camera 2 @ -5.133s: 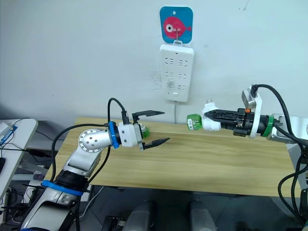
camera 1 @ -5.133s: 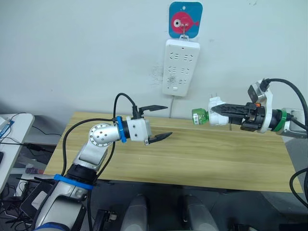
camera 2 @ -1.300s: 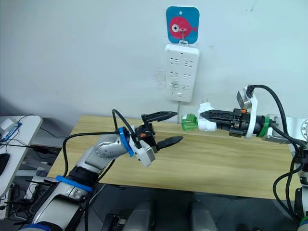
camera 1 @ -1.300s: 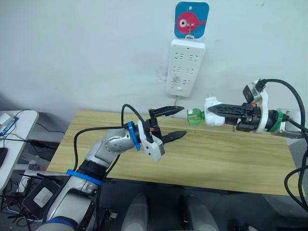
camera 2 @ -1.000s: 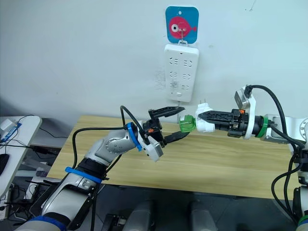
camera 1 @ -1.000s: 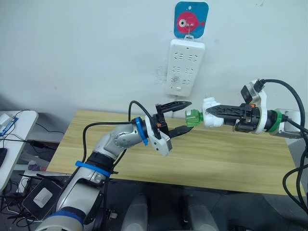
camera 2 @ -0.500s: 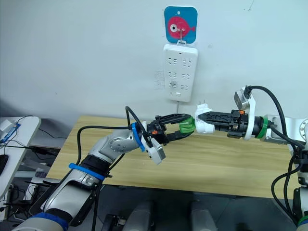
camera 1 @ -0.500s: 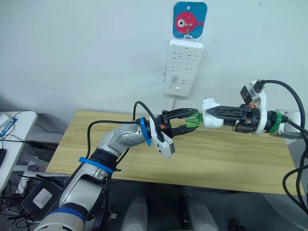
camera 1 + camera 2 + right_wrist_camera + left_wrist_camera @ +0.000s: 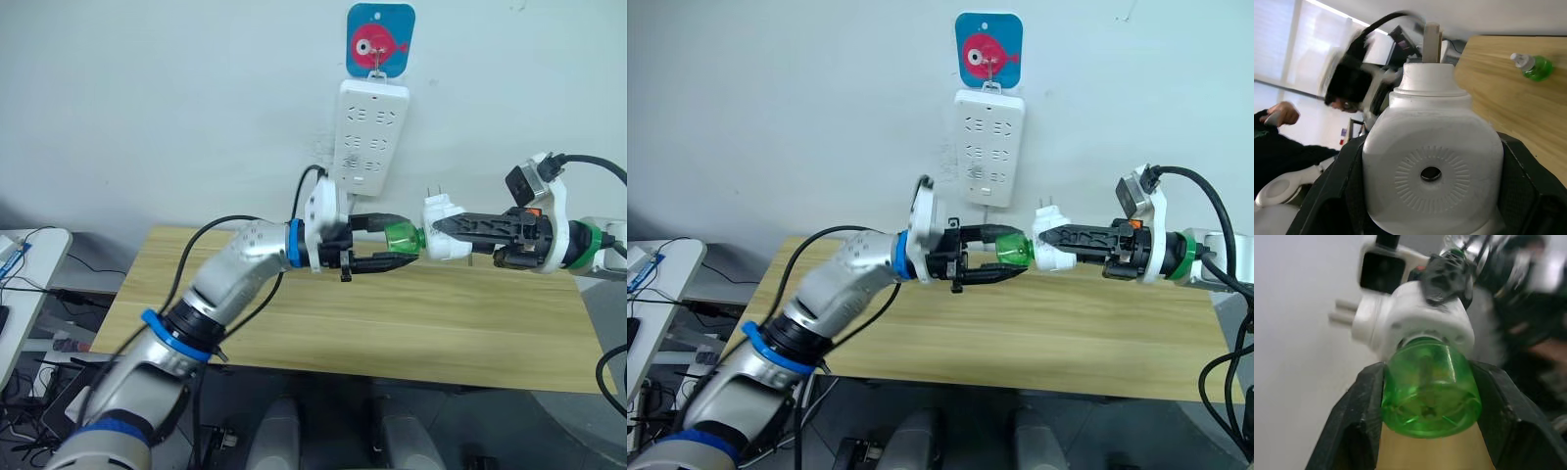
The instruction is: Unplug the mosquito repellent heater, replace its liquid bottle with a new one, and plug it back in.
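Above the table (image 9: 294, 323), below the wall power strip (image 9: 367, 137), my right tool (image 9: 441, 227) holds the mosquito repellent heater (image 9: 443, 215) clamped, prongs up. My left tool (image 9: 407, 245) is closed around the green bottle (image 9: 402, 238) still seated in it. If I pull without unscrewing, or off-axis, I judge the heater could twist loose or the bottle slip and spill.

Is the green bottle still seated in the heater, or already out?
Still seated: the green bottle has its neck inside the heater, with the left gripper shut on it and the right gripper holding the heater.
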Motion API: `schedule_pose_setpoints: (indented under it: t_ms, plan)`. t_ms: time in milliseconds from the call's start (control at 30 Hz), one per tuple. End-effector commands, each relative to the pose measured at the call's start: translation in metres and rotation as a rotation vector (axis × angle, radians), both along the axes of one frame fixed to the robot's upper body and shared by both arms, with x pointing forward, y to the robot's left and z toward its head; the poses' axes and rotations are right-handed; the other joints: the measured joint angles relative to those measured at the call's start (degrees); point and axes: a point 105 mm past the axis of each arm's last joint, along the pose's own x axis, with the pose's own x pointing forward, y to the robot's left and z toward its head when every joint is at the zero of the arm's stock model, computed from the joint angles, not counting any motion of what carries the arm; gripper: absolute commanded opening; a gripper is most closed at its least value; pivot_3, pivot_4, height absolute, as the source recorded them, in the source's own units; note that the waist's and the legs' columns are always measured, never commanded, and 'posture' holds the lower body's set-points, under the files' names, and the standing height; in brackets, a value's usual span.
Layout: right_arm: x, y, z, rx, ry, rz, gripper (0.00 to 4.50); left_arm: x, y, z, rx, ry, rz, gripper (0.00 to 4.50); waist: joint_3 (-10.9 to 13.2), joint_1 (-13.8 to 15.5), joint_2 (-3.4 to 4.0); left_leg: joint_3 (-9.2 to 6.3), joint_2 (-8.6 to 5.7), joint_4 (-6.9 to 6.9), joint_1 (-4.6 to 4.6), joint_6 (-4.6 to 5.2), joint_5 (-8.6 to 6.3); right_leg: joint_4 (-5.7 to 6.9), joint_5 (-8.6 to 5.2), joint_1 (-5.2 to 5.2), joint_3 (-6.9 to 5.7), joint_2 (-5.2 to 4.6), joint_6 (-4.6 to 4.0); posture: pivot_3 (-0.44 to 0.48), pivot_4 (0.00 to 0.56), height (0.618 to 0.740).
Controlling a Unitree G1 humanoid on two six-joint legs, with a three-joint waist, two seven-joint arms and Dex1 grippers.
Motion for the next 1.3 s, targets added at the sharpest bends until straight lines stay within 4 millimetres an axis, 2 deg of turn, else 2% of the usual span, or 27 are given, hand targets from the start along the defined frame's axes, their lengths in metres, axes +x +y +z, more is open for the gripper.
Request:
schedule_pose_setpoints:
  t_ms: [33, 167, 400, 433, 500, 567, 633, 700, 833, 933, 1133, 1300]
  plan:
    - [-0.006, 0.005, -0.004, -0.037, 0.006, 0.038, 2.98, -0.010, 0.013, 0.025, -0.107, 0.374, -0.178, 2.25, 0.01, -0.48, -0.01, -0.02, -0.02, 0.00, 0.00, 0.00, 0.00, 0.00, -0.04, 0.00, -0.03, 0.02, 0.05, 0.038, 0.235, 0.740]
    - [-0.004, 0.001, -0.003, -0.044, 0.001, 0.014, 2.98, -0.005, 0.026, 0.008, -0.110, 0.552, -0.180, 2.25, 0.02, -1.06, -0.01, 0.02, -0.09, -0.02, -0.02, 0.00, 0.00, 0.00, -0.05, -0.05, -0.04, 0.15, -0.02, 0.019, 0.232, 0.740]
    - [0.004, -0.018, -0.013, -0.102, 0.029, -0.114, 2.98, -0.014, 0.051, -0.026, -0.030, 0.639, -0.105, 2.25, 0.04, -1.07, 0.01, 0.09, -0.05, -0.05, -0.01, -0.01, 0.00, 0.03, -0.08, -0.10, 0.01, 0.27, -0.09, 0.008, 0.245, 0.740]
    - [0.008, -0.024, -0.021, -0.141, 0.038, -0.162, 2.98, -0.016, 0.055, -0.029, -0.019, 0.633, -0.091, 2.25, 0.04, -1.07, 0.00, 0.12, -0.05, -0.04, 0.00, -0.01, 0.00, 0.03, -0.08, -0.08, 0.02, 0.27, -0.09, 0.008, 0.245, 0.740]
    - [0.020, -0.042, -0.048, -0.313, 0.049, -0.289, 2.98, -0.022, 0.062, -0.030, -0.018, 0.621, -0.072, 2.25, 0.04, -1.07, 0.00, 0.26, -0.06, -0.04, 0.00, -0.02, 0.00, 0.02, -0.08, -0.09, 0.09, 0.25, -0.09, 0.010, 0.249, 0.740]
    - [0.035, -0.073, -0.092, -0.593, 0.060, -0.467, 2.98, -0.026, 0.067, -0.028, -0.030, 0.617, -0.057, 2.25, 0.05, -1.01, -0.02, 0.30, -0.03, -0.04, 0.00, -0.02, 0.00, -0.01, -0.08, -0.09, 0.10, 0.22, -0.08, 0.019, 0.254, 0.740]
    - [0.043, -0.106, -0.123, -0.814, 0.061, -0.595, 2.98, -0.030, 0.068, -0.030, -0.019, 0.603, -0.047, 2.25, 0.09, -0.74, -0.01, 0.32, -0.03, -0.04, -0.01, -0.02, 0.00, -0.01, -0.09, -0.09, 0.09, 0.14, -0.07, 0.039, 0.257, 0.740]
    - [0.046, -0.126, -0.141, -0.933, 0.058, -0.657, 2.98, -0.031, 0.066, -0.032, -0.016, 0.596, -0.030, 2.25, 0.11, -0.65, 0.01, 0.46, -0.06, -0.03, -0.01, -0.03, 0.00, 0.00, -0.10, -0.11, 0.16, 0.06, -0.05, 0.058, 0.261, 0.740]
    - [0.049, -0.153, -0.165, -1.058, 0.064, -0.719, 2.98, -0.030, 0.066, -0.033, -0.023, 0.593, 0.001, 2.25, 0.14, -0.67, 0.01, 0.69, -0.08, -0.03, 0.02, -0.03, 0.00, 0.00, -0.08, -0.12, 0.32, 0.00, -0.05, 0.081, 0.268, 0.740]
    - [0.049, -0.162, -0.178, -1.100, 0.098, -0.732, 2.98, -0.034, 0.068, -0.032, -0.024, 0.592, 0.001, 2.25, 0.15, -0.67, 0.00, 0.68, -0.08, -0.06, 0.04, -0.03, 0.00, 0.00, -0.08, -0.12, 0.30, 0.04, -0.06, 0.090, 0.270, 0.740]
    - [0.049, -0.163, -0.193, -1.113, 0.148, -0.698, 2.98, -0.034, 0.070, -0.035, -0.014, 0.591, 0.028, 2.25, 0.18, -0.65, 0.02, 0.65, -0.07, -0.08, 0.08, -0.03, 0.00, 0.02, -0.07, -0.11, 0.31, 0.11, -0.08, 0.106, 0.273, 0.740]
    - [0.049, -0.170, -0.199, -1.156, 0.146, -0.686, 2.98, -0.035, 0.070, -0.034, -0.015, 0.588, 0.025, 2.25, 0.19, 0.10, 0.02, 0.67, -0.09, -0.08, 0.07, -0.03, 0.00, 0.00, -0.07, -0.10, 0.31, 0.08, -0.07, 0.108, 0.271, 0.740]
